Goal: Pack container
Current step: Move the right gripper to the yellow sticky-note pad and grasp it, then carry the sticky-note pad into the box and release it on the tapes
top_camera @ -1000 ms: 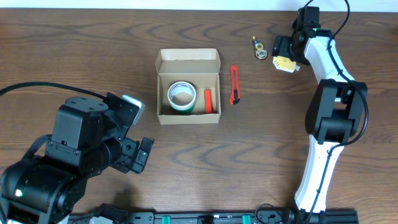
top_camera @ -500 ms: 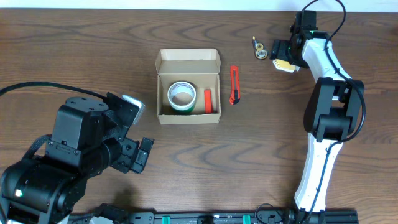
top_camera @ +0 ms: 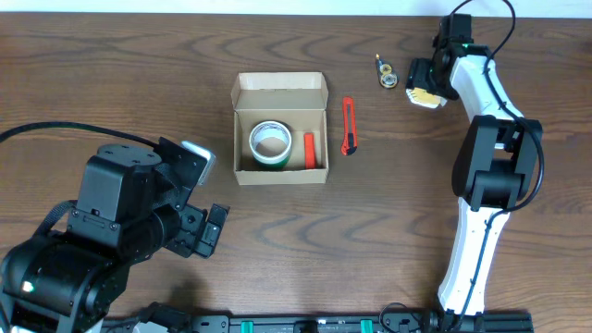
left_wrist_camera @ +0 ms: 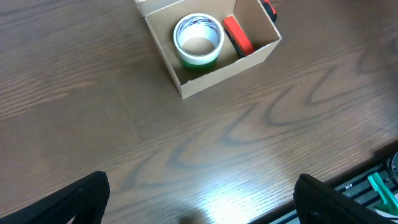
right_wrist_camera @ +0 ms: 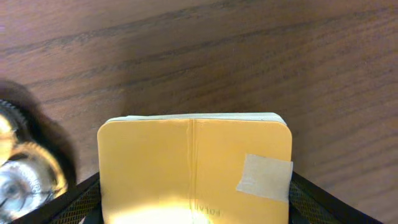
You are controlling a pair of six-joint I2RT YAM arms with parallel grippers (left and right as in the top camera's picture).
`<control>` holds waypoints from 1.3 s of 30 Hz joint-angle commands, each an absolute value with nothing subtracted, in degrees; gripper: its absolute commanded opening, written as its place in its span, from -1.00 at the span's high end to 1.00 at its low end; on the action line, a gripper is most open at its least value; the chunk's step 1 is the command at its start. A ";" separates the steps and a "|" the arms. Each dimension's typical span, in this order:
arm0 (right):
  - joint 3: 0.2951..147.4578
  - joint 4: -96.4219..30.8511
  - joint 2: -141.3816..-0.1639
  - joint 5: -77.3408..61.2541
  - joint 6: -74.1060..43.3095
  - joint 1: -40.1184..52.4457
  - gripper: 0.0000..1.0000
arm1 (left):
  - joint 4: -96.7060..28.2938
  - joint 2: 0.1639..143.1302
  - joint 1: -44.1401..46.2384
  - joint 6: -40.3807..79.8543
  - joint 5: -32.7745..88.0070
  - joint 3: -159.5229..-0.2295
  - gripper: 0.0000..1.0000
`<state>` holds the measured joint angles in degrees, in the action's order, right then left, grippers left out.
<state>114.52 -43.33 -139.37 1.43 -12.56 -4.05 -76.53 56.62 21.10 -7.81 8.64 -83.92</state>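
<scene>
The container (top_camera: 239,139) is a small tan cardboard box, lid flap open at the back, mid-table. It holds a green tape roll (top_camera: 270,161) and a red stick (top_camera: 309,148). It also shows at the top of the left wrist view (left_wrist_camera: 224,71) with the roll (left_wrist_camera: 198,59) and stick (left_wrist_camera: 238,36). My left gripper (left_wrist_camera: 199,199) is open and empty, high over bare table in front of the box. My right gripper (right_wrist_camera: 196,199) is at the far right back, fingers against both sides of a yellow pad (right_wrist_camera: 149,162), seen from overhead (top_camera: 423,95).
A red utility knife (top_camera: 349,125) lies just right of the box. A small correction tape dispenser lies left of the yellow pad and shows in the right wrist view (right_wrist_camera: 18,168). The left arm's bulk (top_camera: 120,222) covers the front left.
The right gripper has closed slightly around the yellow pad. The left arm and the box have not moved.
</scene>
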 commanded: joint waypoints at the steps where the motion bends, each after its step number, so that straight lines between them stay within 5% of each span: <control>1: 119.04 -46.87 -141.62 -0.86 -12.58 -3.66 -0.49 | -76.69 56.55 20.91 -8.80 8.80 -84.03 -0.91; 19: 161.97 -81.73 -140.75 -17.85 -3.90 1.67 -0.47 | -76.69 56.55 20.91 -8.80 8.80 -84.03 -0.91; 39: 163.57 -85.93 -140.75 -14.61 -0.10 25.04 -0.45 | -76.69 56.55 20.91 -8.80 8.80 -84.03 -0.91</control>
<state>163.11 -85.91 -141.16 -17.76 -1.39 23.05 -76.51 56.62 21.10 -7.79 8.64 -83.92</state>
